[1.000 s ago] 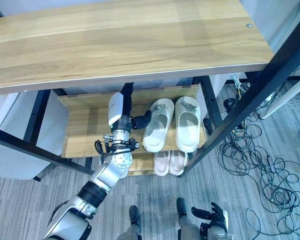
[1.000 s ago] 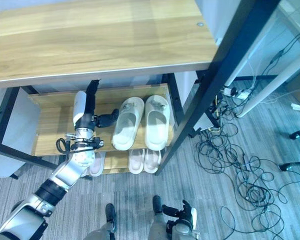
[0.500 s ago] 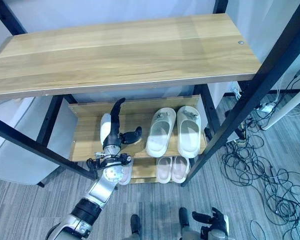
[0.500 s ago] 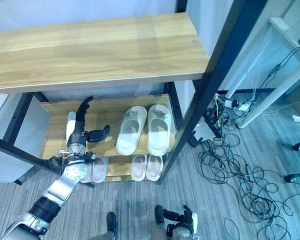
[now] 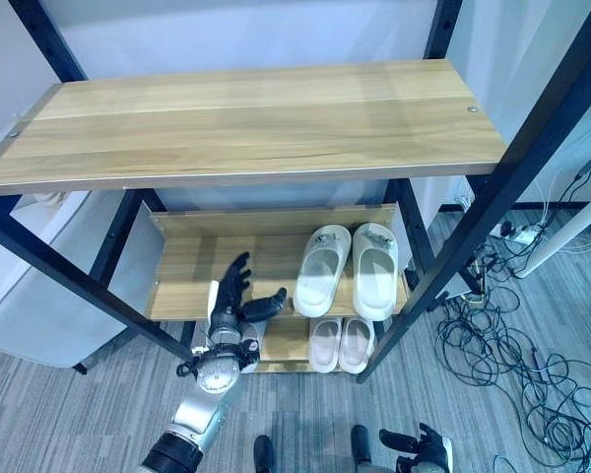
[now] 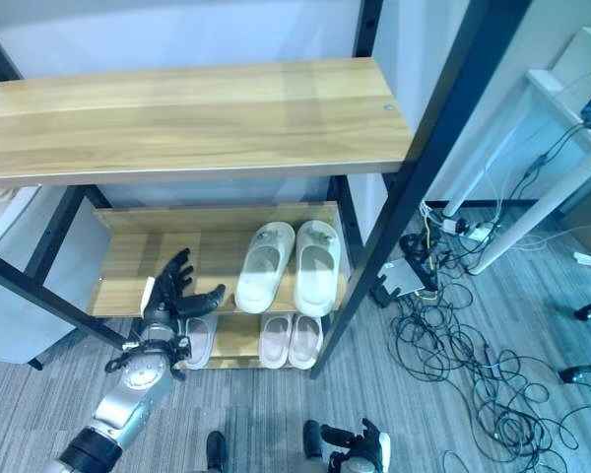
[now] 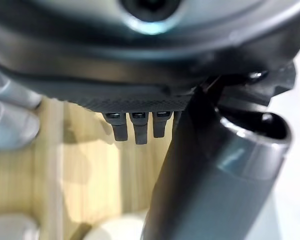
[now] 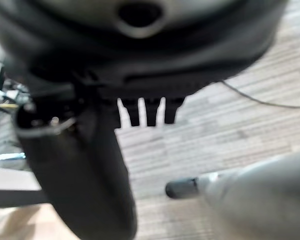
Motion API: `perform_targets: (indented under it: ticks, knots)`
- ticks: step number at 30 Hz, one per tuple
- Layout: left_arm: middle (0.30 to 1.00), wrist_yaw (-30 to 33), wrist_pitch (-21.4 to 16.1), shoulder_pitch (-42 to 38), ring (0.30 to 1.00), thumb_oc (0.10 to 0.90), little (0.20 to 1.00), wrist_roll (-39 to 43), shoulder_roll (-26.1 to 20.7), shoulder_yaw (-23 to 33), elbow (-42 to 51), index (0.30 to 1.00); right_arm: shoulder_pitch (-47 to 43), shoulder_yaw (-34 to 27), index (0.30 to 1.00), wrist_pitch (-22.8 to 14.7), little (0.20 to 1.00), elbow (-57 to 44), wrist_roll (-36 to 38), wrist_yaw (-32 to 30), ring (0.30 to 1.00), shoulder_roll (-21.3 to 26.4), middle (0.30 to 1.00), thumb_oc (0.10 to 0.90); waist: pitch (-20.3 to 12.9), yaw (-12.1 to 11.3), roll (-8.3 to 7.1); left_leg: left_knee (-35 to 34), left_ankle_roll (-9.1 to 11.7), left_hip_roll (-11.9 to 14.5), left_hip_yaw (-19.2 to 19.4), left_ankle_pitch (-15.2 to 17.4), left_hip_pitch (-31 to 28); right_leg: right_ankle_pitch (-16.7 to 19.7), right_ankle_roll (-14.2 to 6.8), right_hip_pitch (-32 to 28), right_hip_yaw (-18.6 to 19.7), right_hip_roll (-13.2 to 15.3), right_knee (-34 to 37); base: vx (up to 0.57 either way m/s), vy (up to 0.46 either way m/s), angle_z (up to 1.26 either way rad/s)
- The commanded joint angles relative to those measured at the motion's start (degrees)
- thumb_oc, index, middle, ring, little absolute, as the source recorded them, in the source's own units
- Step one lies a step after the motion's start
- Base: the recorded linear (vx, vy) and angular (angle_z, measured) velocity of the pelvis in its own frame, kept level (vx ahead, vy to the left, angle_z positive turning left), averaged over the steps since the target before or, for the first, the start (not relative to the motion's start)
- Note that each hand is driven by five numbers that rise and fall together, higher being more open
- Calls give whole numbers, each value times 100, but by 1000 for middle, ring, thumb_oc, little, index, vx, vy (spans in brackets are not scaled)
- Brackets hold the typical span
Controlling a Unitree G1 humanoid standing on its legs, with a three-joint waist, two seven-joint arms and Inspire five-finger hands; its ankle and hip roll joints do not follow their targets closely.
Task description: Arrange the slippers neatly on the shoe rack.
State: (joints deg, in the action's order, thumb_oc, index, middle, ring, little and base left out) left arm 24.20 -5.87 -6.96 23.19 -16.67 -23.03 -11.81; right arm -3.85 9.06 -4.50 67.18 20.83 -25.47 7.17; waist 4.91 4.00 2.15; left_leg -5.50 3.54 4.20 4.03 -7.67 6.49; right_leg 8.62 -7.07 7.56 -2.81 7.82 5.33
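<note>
The left hand point(image 5: 234, 301) is hovering in front of the shoe rack point(image 5: 276, 118), fingers spread and holding nothing, just beside the bare left part of the middle shelf point(image 5: 182, 276). Two white slippers point(image 5: 350, 268) are lying side by side on the right of that shelf, toes pointing inward. A smaller pair point(image 5: 340, 343) is sitting on the bottom shelf beneath them, and another pale slipper point(image 6: 199, 338) is showing there behind the hand. No writing is legible anywhere. The right hand point(image 5: 419, 448) is hanging low over the floor point(image 5: 473, 414), fingers relaxed and empty.
</note>
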Motion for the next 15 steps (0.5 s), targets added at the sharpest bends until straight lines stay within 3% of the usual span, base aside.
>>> perform_targets:
  ticks: [1,15]
  knots:
    - [900,-209,-736,-628,900,800,900,239,37,39,511,900,5,87,900,-106,900,86,-74,-130,900,-133,900,800,134,-75,-58,50,-113,-143,60,780,-164,-676,-243,-227,-192,160,-33,0,0,0]
    - [900,-140,-734,-1034,900,800,900,642,556,-703,136,900,105,335,900,-130,900,24,-60,-150,900,-168,900,800,150,70,-113,50,-122,-136,105,814,-222,-674,-244,-249,-132,155,-33,0,0,0]
